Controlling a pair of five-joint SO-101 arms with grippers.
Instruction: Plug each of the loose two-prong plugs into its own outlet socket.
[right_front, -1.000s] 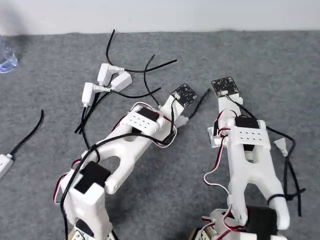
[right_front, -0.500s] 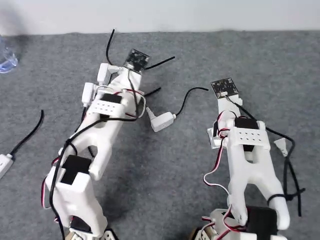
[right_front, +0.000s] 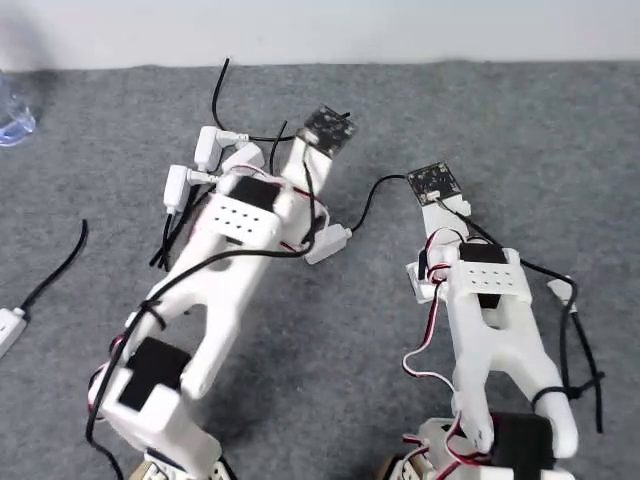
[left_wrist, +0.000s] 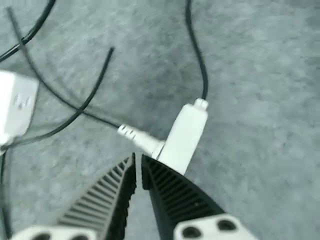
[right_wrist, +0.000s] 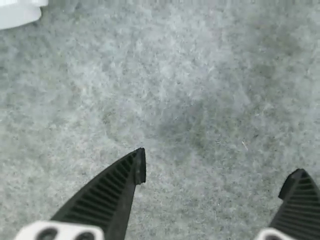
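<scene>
- Left gripper: nearly closed, empty, beside white plug; swung right from the far plugs.
- Right gripper: fully open, empty, over grey mat.

Plug lies on carpet, right of plug pair

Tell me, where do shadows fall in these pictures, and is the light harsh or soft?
High view: soft light, with faint shadows on the grey mat beside the left arm. Left wrist view: a dim shade along the white plug. Right wrist view: a soft-edged dark patch on the mat ahead of the open right gripper.
</scene>
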